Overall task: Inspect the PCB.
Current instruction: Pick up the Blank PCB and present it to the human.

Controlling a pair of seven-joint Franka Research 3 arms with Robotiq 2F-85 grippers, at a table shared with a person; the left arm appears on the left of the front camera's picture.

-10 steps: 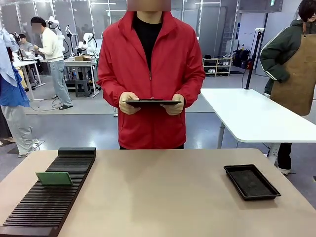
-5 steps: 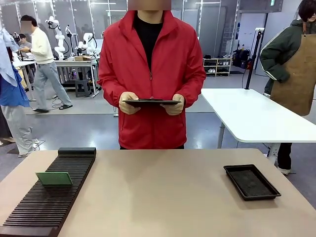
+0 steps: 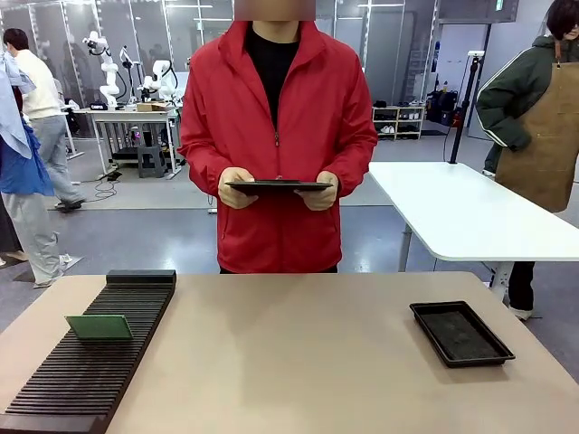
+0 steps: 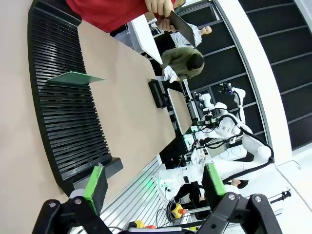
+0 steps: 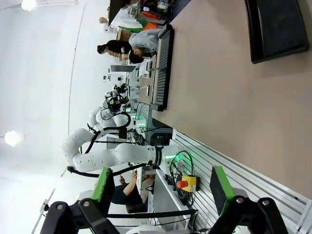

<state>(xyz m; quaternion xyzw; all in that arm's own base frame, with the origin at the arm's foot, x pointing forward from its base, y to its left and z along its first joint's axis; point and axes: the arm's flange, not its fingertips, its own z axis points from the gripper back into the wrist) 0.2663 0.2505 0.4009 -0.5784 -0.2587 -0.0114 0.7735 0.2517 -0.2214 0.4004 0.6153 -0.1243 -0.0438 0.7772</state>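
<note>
Nothing is shifting on the surface (image 3: 298,362); inspection is waiting.
The PCB (image 3: 99,326) is sitting in the slotted rack (image 3: 86,375), both left end effector (image 4: 154,181) and right end effector (image 5: 161,189) hanging spread and empty.

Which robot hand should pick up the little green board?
Probably the left. The green board sits in the black rack on the robot's left side, and the open left hand faces it.

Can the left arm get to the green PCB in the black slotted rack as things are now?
Probably yes. The PCB sits exposed in the rack at the table's left side, nothing covers it, and the left gripper is open and empty.
</note>
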